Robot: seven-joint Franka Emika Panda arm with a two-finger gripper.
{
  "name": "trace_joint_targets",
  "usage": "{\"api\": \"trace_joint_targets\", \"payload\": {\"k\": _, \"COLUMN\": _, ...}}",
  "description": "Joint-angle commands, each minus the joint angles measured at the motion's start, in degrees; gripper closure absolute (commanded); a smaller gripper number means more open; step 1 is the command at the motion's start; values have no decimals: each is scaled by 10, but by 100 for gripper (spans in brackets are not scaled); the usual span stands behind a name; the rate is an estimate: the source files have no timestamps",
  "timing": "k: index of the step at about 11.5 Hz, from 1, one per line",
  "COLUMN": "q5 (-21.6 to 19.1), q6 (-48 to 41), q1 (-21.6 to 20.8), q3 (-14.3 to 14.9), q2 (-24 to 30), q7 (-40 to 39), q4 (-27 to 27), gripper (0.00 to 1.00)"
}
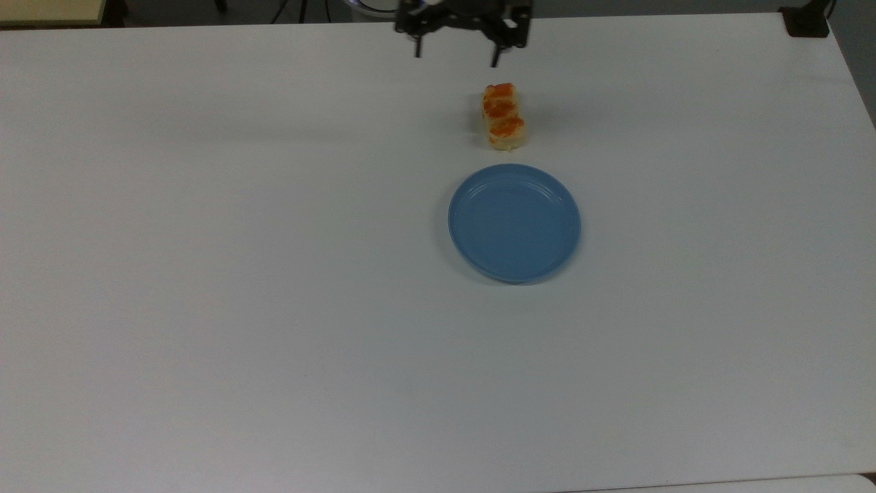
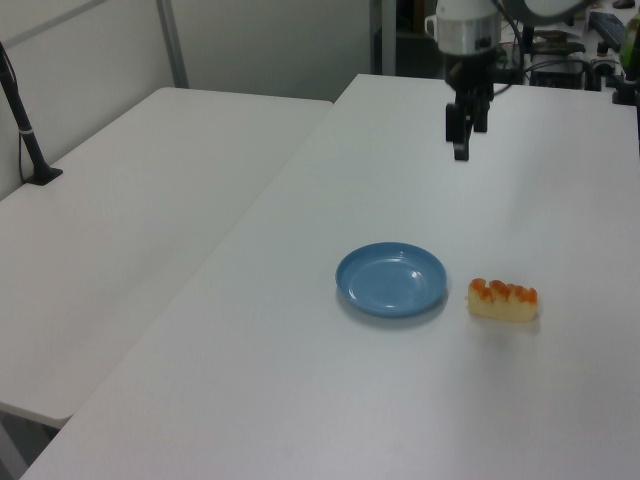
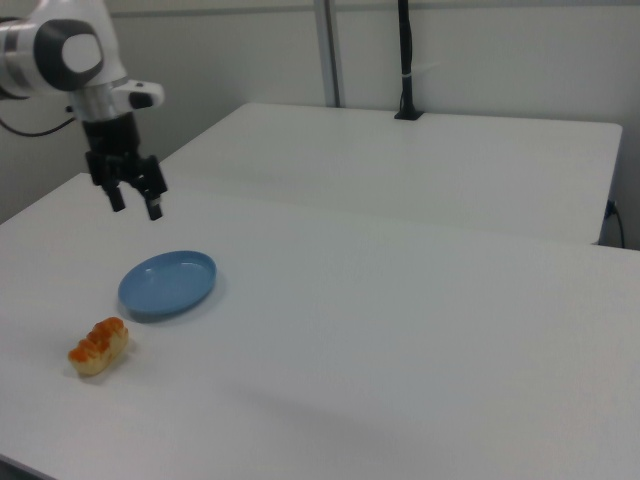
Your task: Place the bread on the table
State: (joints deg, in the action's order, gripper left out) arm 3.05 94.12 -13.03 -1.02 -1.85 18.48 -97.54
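On the table (image 1: 274,308), just beyond the rim of the blue plate (image 1: 514,222), lies the bread (image 1: 504,116), flat, orange patches up, not touching the plate. Left view: bread (image 2: 503,300) at the left view's right of the plate (image 2: 391,279). Right view: bread (image 3: 98,346) near the table's front edge. Gripper (image 1: 456,56) high above the surface, well apart from the bread, fingers spread wide, nothing between them.
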Motion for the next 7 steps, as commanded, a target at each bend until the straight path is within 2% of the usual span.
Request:
{"api": "trace_joint_targets", "payload": {"k": 1, "q5": -8, "q6": -30, "q1": 63, "q3": 29, "q2": 7, "q7": -107, "q4": 37, "gripper": 0}}
{"api": "trace_joint_targets", "payload": {"k": 3, "q5": -8, "q6": -25, "q1": 78, "q3": 58, "q2": 9, "q7": -148, "q4": 38, "gripper": 0}}
{"api": "trace_joint_targets", "payload": {"k": 7, "q5": -9, "q6": -23, "q1": 78, "q3": 66, "q2": 9, "q7": -157, "q4": 38, "gripper": 0}}
